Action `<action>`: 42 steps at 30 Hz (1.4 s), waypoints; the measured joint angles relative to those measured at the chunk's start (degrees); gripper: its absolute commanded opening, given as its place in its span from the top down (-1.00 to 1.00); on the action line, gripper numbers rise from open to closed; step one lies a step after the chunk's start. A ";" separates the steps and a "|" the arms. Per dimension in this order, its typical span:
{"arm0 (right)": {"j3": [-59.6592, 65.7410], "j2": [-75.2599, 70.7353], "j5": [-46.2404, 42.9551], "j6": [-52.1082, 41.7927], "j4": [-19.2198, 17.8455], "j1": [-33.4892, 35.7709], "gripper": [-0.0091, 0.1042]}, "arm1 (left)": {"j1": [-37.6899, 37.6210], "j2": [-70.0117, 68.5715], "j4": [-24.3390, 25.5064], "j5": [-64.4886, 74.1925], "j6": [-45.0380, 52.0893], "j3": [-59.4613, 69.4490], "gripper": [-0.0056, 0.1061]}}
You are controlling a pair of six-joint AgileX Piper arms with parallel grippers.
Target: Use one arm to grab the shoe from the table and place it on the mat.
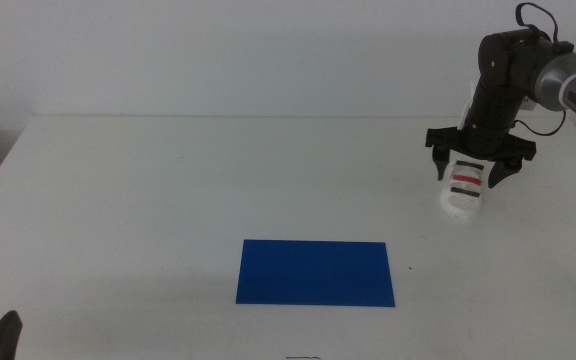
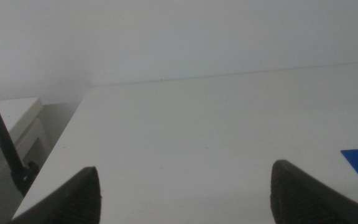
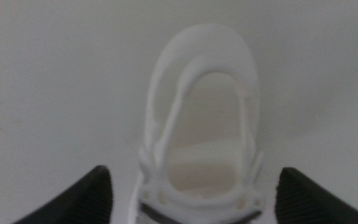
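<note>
At the right of the middle view, the right gripper [image 1: 479, 164] is low and closing, straddling the small white strapped sneaker [image 1: 465, 187] on the white table [image 1: 168, 200]; grasping is in hand, so close, then carry to the blue rectangular mat [image 1: 315, 272] at lower centre.

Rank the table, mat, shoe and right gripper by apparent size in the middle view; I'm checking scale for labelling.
1. table
2. mat
3. right gripper and shoe: look alike; overlap makes ranking unsure.
</note>
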 measured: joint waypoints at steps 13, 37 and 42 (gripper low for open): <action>0.91 -2.72 1.96 -0.52 0.49 -0.96 0.86 | 0.00 0.00 0.00 0.00 0.00 0.00 -0.78; 19.73 -20.22 -0.37 31.62 -6.41 34.65 0.86 | 0.00 0.00 0.00 0.00 0.00 0.00 -0.78; 19.73 -20.22 -1.93 33.66 -6.98 36.34 0.86 | 0.00 0.00 0.00 0.00 0.00 0.00 -0.78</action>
